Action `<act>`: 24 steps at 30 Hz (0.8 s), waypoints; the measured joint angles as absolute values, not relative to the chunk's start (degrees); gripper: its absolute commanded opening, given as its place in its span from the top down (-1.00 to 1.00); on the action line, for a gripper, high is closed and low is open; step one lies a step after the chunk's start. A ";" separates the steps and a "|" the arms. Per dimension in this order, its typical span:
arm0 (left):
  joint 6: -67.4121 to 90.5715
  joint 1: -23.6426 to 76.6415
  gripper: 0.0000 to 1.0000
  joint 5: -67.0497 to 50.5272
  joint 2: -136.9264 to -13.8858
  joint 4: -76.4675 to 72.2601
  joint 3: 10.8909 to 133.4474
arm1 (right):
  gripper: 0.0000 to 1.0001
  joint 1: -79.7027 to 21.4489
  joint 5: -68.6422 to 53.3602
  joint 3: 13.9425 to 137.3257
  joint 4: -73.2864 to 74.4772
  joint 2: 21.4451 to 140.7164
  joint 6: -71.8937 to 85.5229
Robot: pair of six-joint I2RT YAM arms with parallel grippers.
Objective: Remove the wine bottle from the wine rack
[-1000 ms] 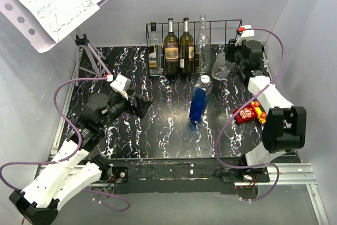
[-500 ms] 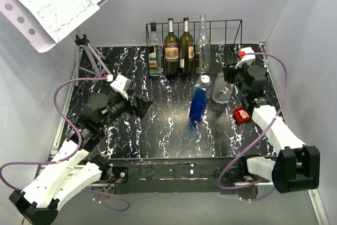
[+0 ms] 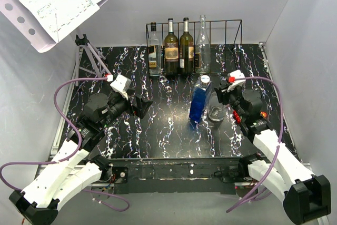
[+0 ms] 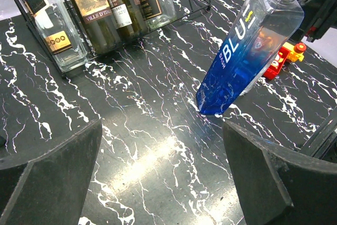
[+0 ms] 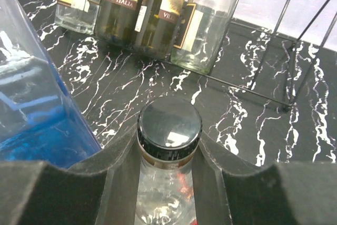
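Clear glass with a black cap: the bottle (image 5: 169,128) is pinched at the neck by the right gripper (image 3: 224,100), right of centre in the overhead view. It is apart from the wire rack (image 3: 231,30) at the top and just beside the blue bottle (image 3: 199,100). Its long axis runs roughly upright, body below the fingers. Whether its base touches the table (image 3: 158,125) I cannot tell. The left gripper (image 4: 158,177) is spread wide, farther off at left.

Rack bottles (image 4: 97,9) cropped at twelve o'clock, red toy (image 4: 284,59) behind clear bottle, clear bottle (image 5: 168,135) base lost at six o'clock.
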State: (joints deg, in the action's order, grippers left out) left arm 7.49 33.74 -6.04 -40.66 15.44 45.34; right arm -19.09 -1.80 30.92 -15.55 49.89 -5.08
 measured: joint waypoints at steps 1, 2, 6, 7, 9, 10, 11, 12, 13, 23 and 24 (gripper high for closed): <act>7.49 33.74 -0.96 -6.04 -40.66 15.44 45.34 | 0.97 -19.25 -1.39 30.37 -15.31 49.01 -5.34; 7.49 33.74 -0.96 -6.07 -40.66 15.44 45.34 | 0.97 -19.31 -0.97 29.82 -15.27 48.25 -5.65; 7.49 33.74 -0.96 -6.20 -40.66 15.44 45.34 | 0.72 -19.38 0.78 28.99 -15.14 46.85 -6.26; 7.49 33.74 -0.96 -6.24 -40.66 15.44 45.34 | 0.58 -19.38 1.17 28.99 -15.14 46.85 -6.26; 7.49 33.76 -0.96 -6.33 -40.66 15.44 45.34 | 0.22 -19.38 1.93 28.93 -15.14 46.85 -6.22; 7.49 33.78 -0.96 -6.37 -40.66 15.44 45.34 | 0.03 -19.38 2.31 28.91 -15.16 46.81 -6.13; 7.49 33.78 -0.96 -6.39 -40.66 15.44 45.34 | -0.10 -19.38 2.66 28.80 -15.16 46.68 -6.04; 7.49 33.78 -0.96 -6.42 -40.66 15.44 45.34 | -0.17 -19.38 2.87 28.62 -15.16 46.39 -5.91; 7.49 33.78 -0.96 -6.42 -40.66 15.44 45.34 | -0.21 -19.38 3.27 28.45 -15.40 46.02 -5.85; 7.49 33.78 -0.96 -6.57 -40.66 15.44 45.34 | -0.34 -19.42 5.39 32.21 -17.72 41.28 -3.68; 7.49 33.78 -0.96 -6.59 -40.66 15.44 45.34 | -0.34 -19.42 5.85 33.52 -16.53 41.32 -2.92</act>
